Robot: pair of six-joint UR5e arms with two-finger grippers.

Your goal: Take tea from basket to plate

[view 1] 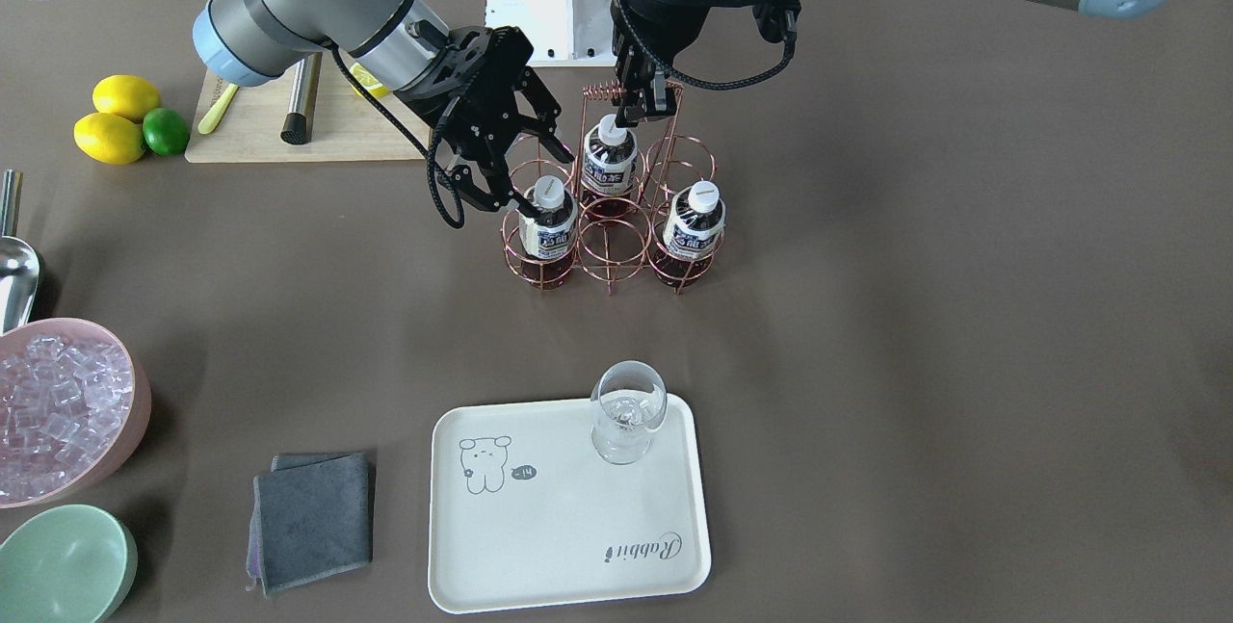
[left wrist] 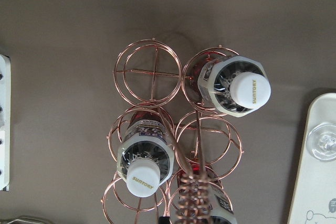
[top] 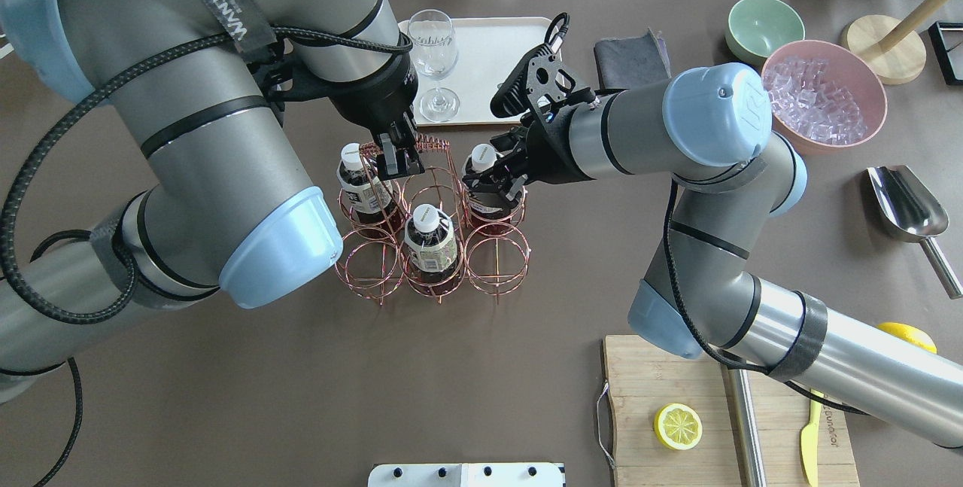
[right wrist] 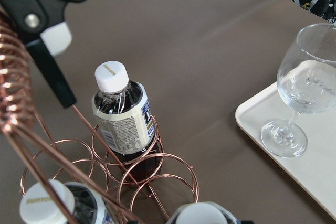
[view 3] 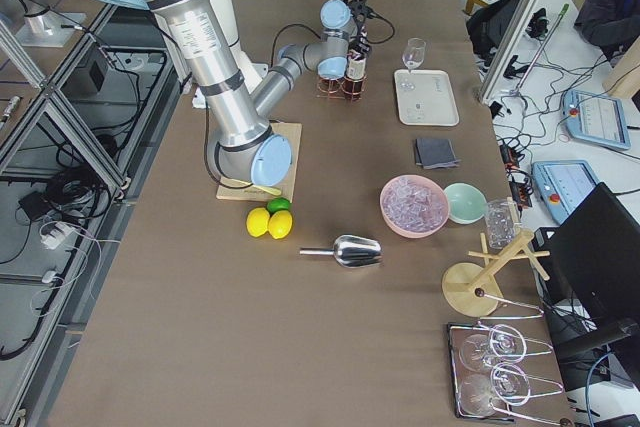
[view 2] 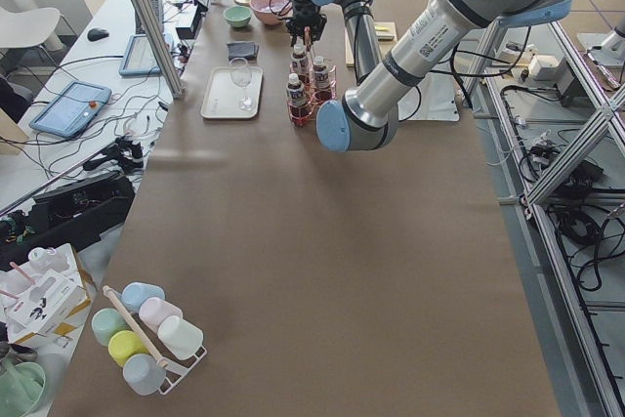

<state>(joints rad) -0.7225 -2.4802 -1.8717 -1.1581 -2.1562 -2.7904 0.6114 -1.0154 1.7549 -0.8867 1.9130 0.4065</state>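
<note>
From the front, the tea [view 1: 547, 219] and two like bottles [view 1: 694, 223] stand in the basket [view 1: 612, 243], and the plate [view 1: 539, 546] on the worktop [view 1: 915, 315] holds only a glass [view 1: 626, 411], so nothing is delivered yet. From overhead, the right pincer [top: 493, 178] is spread about the tea's cap in a plate-side corner ring, while the left pincer [top: 395, 163] pinches the basket's coiled handle; closing, lifting and carrying are, I judge, all left to do.

Tea [view 1: 694, 223] in basket [view 1: 610, 257], glass [view 1: 628, 411] on plate [view 1: 559, 527]

Six views, basket [view 1: 609, 219] shared (wrists closest)
</note>
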